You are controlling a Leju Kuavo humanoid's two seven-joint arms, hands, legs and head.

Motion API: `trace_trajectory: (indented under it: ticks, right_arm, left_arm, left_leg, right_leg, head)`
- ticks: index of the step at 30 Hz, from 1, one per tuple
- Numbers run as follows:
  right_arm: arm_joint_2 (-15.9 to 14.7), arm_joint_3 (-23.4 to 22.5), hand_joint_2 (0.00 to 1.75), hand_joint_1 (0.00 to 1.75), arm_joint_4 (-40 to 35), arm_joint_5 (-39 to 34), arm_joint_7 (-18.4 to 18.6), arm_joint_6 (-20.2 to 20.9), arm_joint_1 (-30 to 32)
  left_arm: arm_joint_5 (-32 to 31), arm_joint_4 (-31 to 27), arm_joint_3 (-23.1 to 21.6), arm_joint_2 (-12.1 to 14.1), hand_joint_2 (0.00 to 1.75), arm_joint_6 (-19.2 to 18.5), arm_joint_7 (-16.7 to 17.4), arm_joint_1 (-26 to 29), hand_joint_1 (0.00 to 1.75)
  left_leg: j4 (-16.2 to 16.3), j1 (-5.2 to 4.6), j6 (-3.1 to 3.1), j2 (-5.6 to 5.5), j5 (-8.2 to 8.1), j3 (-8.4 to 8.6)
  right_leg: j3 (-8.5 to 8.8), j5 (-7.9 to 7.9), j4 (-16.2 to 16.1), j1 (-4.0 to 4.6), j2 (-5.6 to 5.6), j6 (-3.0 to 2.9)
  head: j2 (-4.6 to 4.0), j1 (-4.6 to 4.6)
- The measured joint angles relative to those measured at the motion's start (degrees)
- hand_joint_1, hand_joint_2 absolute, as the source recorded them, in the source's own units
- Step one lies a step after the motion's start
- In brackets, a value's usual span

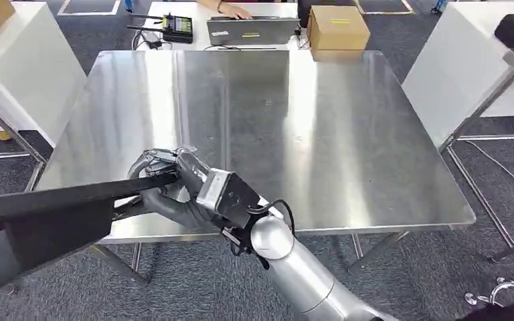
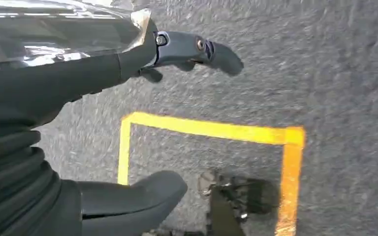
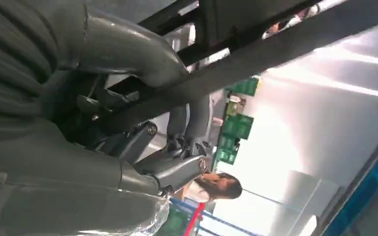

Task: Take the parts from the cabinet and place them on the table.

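The right hand (image 1: 174, 175) has its fingers (image 3: 177, 164) wrapped around a long black part (image 1: 47, 207), held over the near left edge of the steel worktop (image 1: 348, 134). We judge the bar's far end, running off the head view, liable to sag or swing, twisting out of the grasp or striking the worktop edge. The left hand (image 2: 103, 64) hangs above the carpet, fingers (image 2: 192, 49) apparently extended and empty.

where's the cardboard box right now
In the head view, the cardboard box sits beyond the steel table's far right edge, beside a laptop.
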Motion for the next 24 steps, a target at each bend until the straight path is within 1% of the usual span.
trace_trajectory:
  ticks: [1, 2, 3, 4, 5, 6, 7, 8, 9, 10, 11, 12, 13, 14, 15, 16, 17, 18, 19, 20, 21, 22, 23, 24]
  right_arm:
    - [0.0, 0.0, 1.75, 1.75, 0.2, 0.2, 0.0, -0.1, 0.0]
    - [0.0, 0.0, 1.75, 1.75, 0.5, 0.4, 0.0, -0.2, 0.0]
    - [0.0, 0.0, 1.75, 1.75, 0.7, 0.6, 0.0, -0.2, 0.0]
    - [0.0, 0.1, 1.75, 1.75, 0.9, 1.0, 0.0, -0.3, 0.0]
    - [0.0, 0.1, 1.75, 1.75, 1.1, 1.3, 0.0, -0.4, 0.0]
    - [0.0, 0.1, 1.75, 1.75, 1.3, 1.8, 0.0, -0.7, 0.0]
    - [0.0, 0.2, 1.75, 1.75, 1.6, 2.3, 0.0, -0.8, 0.0]
    - [0.0, 0.1, 1.75, 1.75, 1.8, 2.7, 0.0, -1.4, -0.1]
    - [0.3, 0.2, 1.75, 1.75, 2.0, 3.5, 0.1, -1.8, -0.4]
    - [1.0, 0.2, 1.75, 1.75, 2.0, 4.4, 0.2, -2.5, -0.9]
    - [1.4, 0.2, 1.75, 1.75, 2.0, 5.2, 0.2, -3.3, -1.4]
    - [1.8, 0.2, 1.75, 1.75, 2.0, 6.1, 0.2, -3.9, -1.8]
    - [2.3, 0.3, 1.75, 1.75, 2.2, 7.6, 0.5, -4.9, -2.2]
    - [2.6, 0.3, 1.75, 1.75, 2.5, 9.5, 0.7, -6.1, -2.8]
    - [3.1, 0.5, 1.75, 1.75, 3.0, 11.0, 1.1, -6.8, -3.2]
    - [3.4, 0.5, 1.75, 1.75, 3.6, 12.7, 1.5, -7.6, -3.4]
    - [3.7, 0.6, 1.75, 1.75, 4.3, 14.2, 1.7, -8.3, -3.7]
    - [4.0, 0.8, 1.75, 1.75, 5.0, 15.8, 2.3, -9.3, -4.2]
    - [4.4, 1.3, 1.75, 1.75, 6.1, 18.6, 3.3, -10.9, -5.0]
    - [4.7, 1.8, 1.75, 1.75, 7.4, 21.6, 4.4, -12.5, -5.9]
    - [5.2, 2.1, 1.75, 1.75, 8.7, 23.9, 5.4, -13.8, -6.8]
    - [5.6, 2.5, 1.75, 1.75, 10.0, 26.4, 6.6, -15.5, -7.8]
    - [6.0, 3.2, 1.75, 1.75, 12.1, 29.7, 8.1, -18.0, -9.3]
    - [6.4, 3.7, 1.75, 1.75, 13.8, 32.2, 9.3, -19.5, -11.0]
  left_arm:
    - [0.0, 0.0, 0.0, 0.0, 1.75, 0.0, 0.0, 0.1, 0.00]
    - [0.1, 0.0, 0.0, -0.1, 1.75, 0.0, 0.0, 0.1, 0.00]
    - [0.1, 0.0, 0.1, -0.1, 1.75, 0.0, 0.0, 0.1, 0.00]
    - [0.1, 0.0, 0.2, -0.1, 1.75, 0.1, 0.0, 0.1, 0.00]
    - [0.1, 0.0, 0.3, -0.1, 1.75, 0.2, 0.0, 0.1, 0.00]
    - [0.3, 0.0, 0.5, -0.1, 1.75, 0.2, 0.1, 0.1, 0.00]
    - [0.3, 0.1, 0.6, -0.4, 1.75, 0.2, 0.1, 0.4, 0.00]
    - [0.3, 0.1, 0.8, -0.4, 1.75, 0.3, 0.1, 0.3, 0.00]
    - [0.3, 0.0, 0.9, -0.6, 1.75, 0.6, 0.1, 0.1, 0.00]
    - [0.2, 0.0, 1.0, -0.6, 1.75, 0.8, 0.3, 0.0, 0.00]
    - [0.0, 0.0, 1.0, -0.8, 1.75, 0.8, 0.5, 0.0, 0.00]
    - [-0.1, 0.0, 1.0, -0.8, 1.75, 0.8, 0.7, -0.3, 0.00]
    - [-0.3, 0.0, 1.0, -0.7, 1.75, 0.9, 1.0, -0.4, 0.00]
    - [-0.6, 0.0, 1.0, -0.8, 1.75, 0.9, 1.1, -0.6, 0.00]
    - [-0.7, 0.0, 1.0, -0.8, 1.75, 0.9, 1.2, -0.5, 0.00]
    - [-0.9, 0.0, 1.1, -0.7, 1.75, 0.9, 1.3, -0.5, 0.00]
    - [-1.2, 0.0, 1.2, -0.6, 1.75, 0.9, 1.3, -0.4, 0.00]
    - [-1.4, 0.0, 1.4, -0.6, 1.75, 1.0, 1.3, -0.4, 0.00]
    - [-1.7, 0.0, 1.4, -0.5, 1.75, 1.0, 1.3, -0.4, 0.00]
    - [-2.1, 0.0, 1.4, -0.4, 1.75, 0.9, 1.3, -0.4, 0.00]
    - [-2.6, 0.0, 1.4, -0.3, 1.75, 0.9, 1.3, -0.4, 0.00]
    - [-2.8, 0.0, 1.4, -0.3, 1.75, 0.9, 1.3, -0.4, 0.00]
    - [-3.4, 0.1, 1.4, -0.6, 1.75, 0.7, 1.3, -0.5, 0.00]
    - [-3.9, 0.0, 1.4, -0.5, 1.75, 0.6, 1.3, -0.6, 0.00]
  left_leg:
    - [-0.2, -0.20, 0.25, -0.25, -0.97, 1.10]
    - [-0.5, -0.38, 0.39, -0.55, -1.84, 2.27]
    - [-0.6, -0.58, 0.47, -0.79, -2.71, 3.50]
    - [-0.6, -0.75, 0.55, -1.01, -3.63, 4.67]
    - [-0.7, -0.97, 0.57, -1.18, -4.59, 5.91]
    - [-0.7, -1.25, 0.59, -1.25, -5.49, 7.14]
    - [-0.8, -0.93, 0.62, -1.27, -5.97, 7.35]
    - [-0.6, -1.35, 0.18, -1.47, -6.80, 8.65]
    - [-0.7, -1.09, -0.26, -1.55, -7.21, 8.88]
    - [-0.6, -1.13, -0.54, -1.53, -7.12, 9.81]
    - [0.1, -1.21, -0.75, -1.47, -6.51, 9.59]
    - [1.3, -1.31, -0.89, -1.38, -6.46, 9.44]
    - [3.6, -1.22, -1.06, -1.17, -6.53, 8.03]
    - [6.5, -1.21, -1.34, -1.05, -6.94, 6.18]
    - [9.9, -0.98, -1.77, -0.96, -8.51, 3.73]
    - [12.5, -0.73, -2.23, -0.90, -10.71, 1.43]
    - [14.2, -0.48, -2.62, -0.87, -12.52, -0.54]
    - [14.3, -0.19, -2.97, -0.84, -12.53, -1.85]
    - [12.7, 0.11, -3.23, -0.78, -10.79, -2.10]
    - [8.7, 0.40, -3.58, -0.65, -7.10, -1.15]
    - [3.7, 0.73, -3.98, -0.54, -2.94, 0.42]
    - [0.5, 0.94, -4.37, -0.65, -1.00, 1.58]
    - [0.2, 0.31, -4.27, -0.67, -2.94, 1.05]
    - [0.0, 0.09, -2.87, -0.39, -2.86, 1.42]
  right_leg:
    - [-3.26, -3.11, 2.0, 0.20, 0.00, -1.07]
    - [-5.54, -6.48, 2.2, 0.32, 0.00, -2.05]
    - [-7.21, -8.77, 1.2, 0.45, 0.00, -2.56]
    - [-8.17, -9.34, -0.8, 0.56, 0.01, -2.40]
    - [-8.58, -7.89, -3.9, 0.81, -0.01, -1.98]
    - [-8.63, -3.83, -7.9, 1.17, -0.03, -1.26]
    - [-8.53, 3.21, -11.2, 1.90, -0.26, -1.19]
    - [-8.45, 6.63, -12.8, 2.13, -0.31, -1.44]
    - [-7.66, 7.27, -12.9, 2.55, -0.19, -2.14]
    - [-7.12, 8.08, -13.4, 2.77, -0.14, -3.08]
    - [-6.62, 9.61, -13.8, 2.54, -0.12, -3.69]
    - [-5.47, 9.63, -14.4, 1.75, 0.10, -3.87]
    - [-4.79, 9.51, -14.7, 1.34, -0.08, -4.00]
    - [-4.58, 9.21, -14.8, 1.09, -0.10, -4.46]
    - [-4.49, 8.94, -14.8, 1.04, -0.04, -4.78]
    - [-4.48, 8.71, -14.8, 1.03, 0.08, -5.04]
    - [-4.45, 8.45, -14.8, 0.96, 0.28, -4.91]
    - [-4.29, 8.20, -14.7, 0.88, 0.52, -4.75]
    - [-4.01, 7.89, -14.7, 0.69, 0.64, -4.42]
    - [-3.49, 7.46, -14.7, 0.47, 0.78, -4.10]
    - [-2.91, 6.99, -14.6, 0.30, 0.81, -3.68]
    - [-2.78, 6.55, -14.6, 0.34, 0.73, -3.22]
    - [-2.60, 6.55, -14.5, 0.51, 0.72, -3.05]
    - [-3.20, 6.37, -14.4, 0.85, 0.78, -2.64]
  head:
    - [0.00, 0.04]
    - [0.00, 0.02]
    - [0.00, 0.02]
    - [0.00, 0.02]
    - [0.00, 0.04]
    - [0.00, 0.02]
    - [0.00, 0.09]
    - [0.00, -0.66]
    - [0.00, 0.09]
    - [0.00, 0.04]
    - [0.00, 0.15]
    - [0.00, 0.04]
    - [0.00, 0.13]
    - [0.00, 0.00]
    - [0.00, 0.04]
    - [0.00, 0.04]
    - [0.00, 0.00]
    - [0.00, 0.00]
    - [0.00, 0.00]
    - [0.00, 0.00]
    - [0.00, 0.00]
    - [0.00, 0.02]
    - [0.00, -0.15]
    - [0.02, -0.24]
